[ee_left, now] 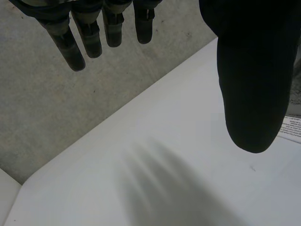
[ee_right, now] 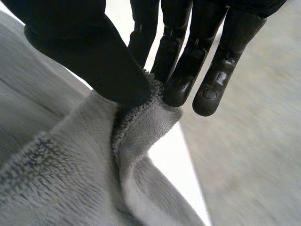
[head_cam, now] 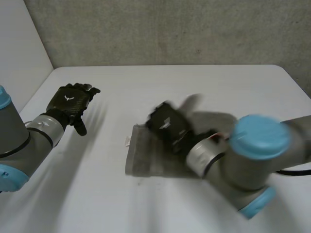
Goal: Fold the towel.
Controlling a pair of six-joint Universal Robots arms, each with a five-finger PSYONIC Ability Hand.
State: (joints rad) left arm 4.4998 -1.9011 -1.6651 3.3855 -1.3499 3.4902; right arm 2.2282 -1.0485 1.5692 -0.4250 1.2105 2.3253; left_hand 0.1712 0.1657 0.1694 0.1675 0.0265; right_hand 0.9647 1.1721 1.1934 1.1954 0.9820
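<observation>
Fuzzy, looped cloth towel [ee_right: 70,179] on smooth matt table [head_cam: 146,82].

We see a white table [head_cam: 160,87] with its back edge against a grey wall [head_cam: 170,29]. One grey towel [head_cam: 146,162] lies on it, right of the middle and nearer the front edge, a small white tag [head_cam: 128,141] at its left side.

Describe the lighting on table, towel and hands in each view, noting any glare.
Head view: the table is evenly lit, no glare, and the left hand dark against it. Left wrist view: the thumb is a flat black shape. Right wrist view: the pile of the towel catches light where the right hand pinches it.
</observation>
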